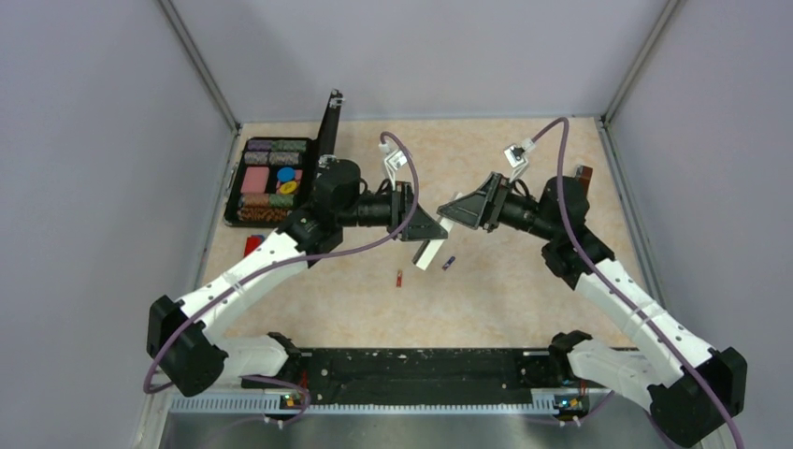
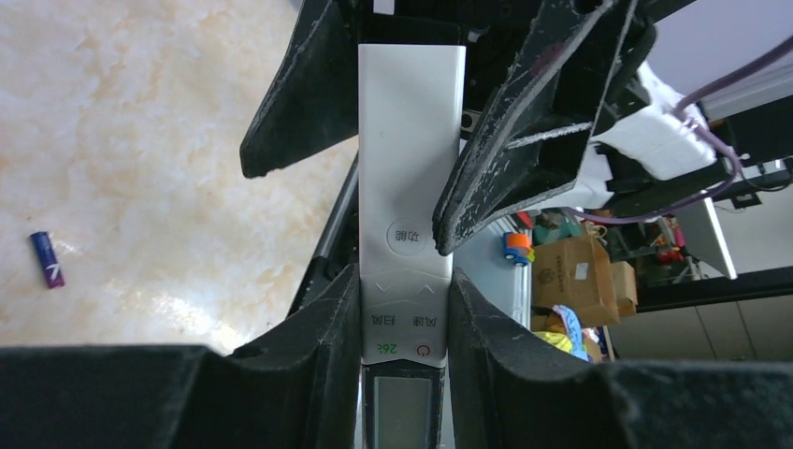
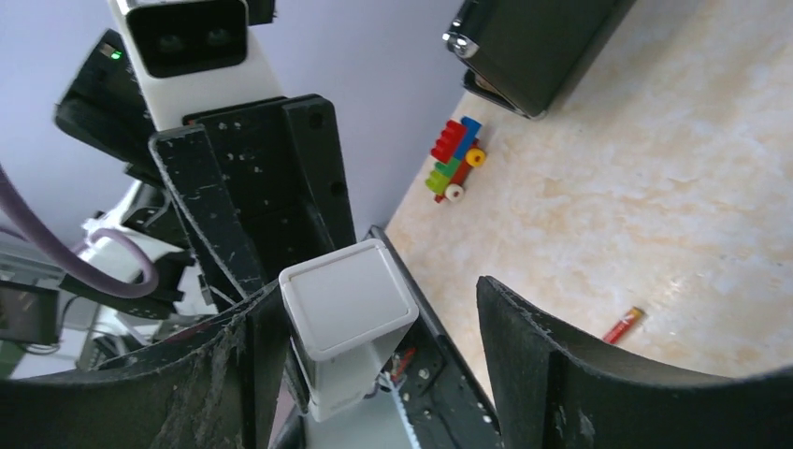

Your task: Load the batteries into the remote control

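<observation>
Remote control [image 1: 428, 253] is held up off the desk [image 1: 524, 309] near its middle, a slim white bar caught between the two arms. At far left an open black case [image 1: 234, 192] holds coloured chips, and in front of it lies a stack of red, yellow and green toy blocks [image 3: 454, 161]. Next comes the left gripper [image 2: 402, 285]. Its fingers [image 2: 309, 327] are clamped on both long edges of the remote, just ahead of the grey display, with the button face toward the wrist camera. On the desk nearby the reddish battery [image 1: 399, 278] lies flat. The dark purple battery [image 1: 449, 263] lies a little to its right, and neither battery touches the other or the remote. The right gripper [image 1: 451, 215] reaches in from the right, its fingers [image 3: 561, 374] spread wide astride the remote's far end. One finger seems to rest against the casing, though the angle leaves that unsure, while the other stands clear of it.
</observation>
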Robot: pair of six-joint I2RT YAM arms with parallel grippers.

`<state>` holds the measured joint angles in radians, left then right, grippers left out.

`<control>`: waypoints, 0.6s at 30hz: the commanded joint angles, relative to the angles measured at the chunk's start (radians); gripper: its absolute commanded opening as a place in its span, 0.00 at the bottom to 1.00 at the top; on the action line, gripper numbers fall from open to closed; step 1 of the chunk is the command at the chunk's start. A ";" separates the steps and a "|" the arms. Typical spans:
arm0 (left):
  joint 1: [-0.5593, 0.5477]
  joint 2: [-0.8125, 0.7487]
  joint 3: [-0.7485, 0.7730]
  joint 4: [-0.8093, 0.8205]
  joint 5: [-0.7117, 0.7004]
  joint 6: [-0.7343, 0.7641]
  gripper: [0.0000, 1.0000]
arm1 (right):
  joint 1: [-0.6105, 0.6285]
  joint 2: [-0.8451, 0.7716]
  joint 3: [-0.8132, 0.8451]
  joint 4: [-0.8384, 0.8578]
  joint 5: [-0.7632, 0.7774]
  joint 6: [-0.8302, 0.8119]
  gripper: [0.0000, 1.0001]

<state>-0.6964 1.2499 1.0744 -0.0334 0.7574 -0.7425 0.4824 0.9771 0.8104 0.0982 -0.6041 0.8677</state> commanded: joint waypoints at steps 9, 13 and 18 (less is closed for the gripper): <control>-0.003 -0.011 0.055 0.164 0.067 -0.094 0.32 | 0.004 -0.031 -0.034 0.205 0.079 0.325 0.16; -0.004 -0.040 0.056 0.077 -0.029 0.002 0.66 | 0.004 -0.038 -0.058 0.154 0.143 0.465 0.00; -0.007 -0.113 -0.002 -0.010 -0.202 0.170 0.70 | 0.005 -0.045 -0.109 0.080 0.212 0.667 0.00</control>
<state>-0.6987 1.2243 1.0878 -0.0124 0.6930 -0.7284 0.4854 0.9539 0.7311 0.2108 -0.4759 1.3251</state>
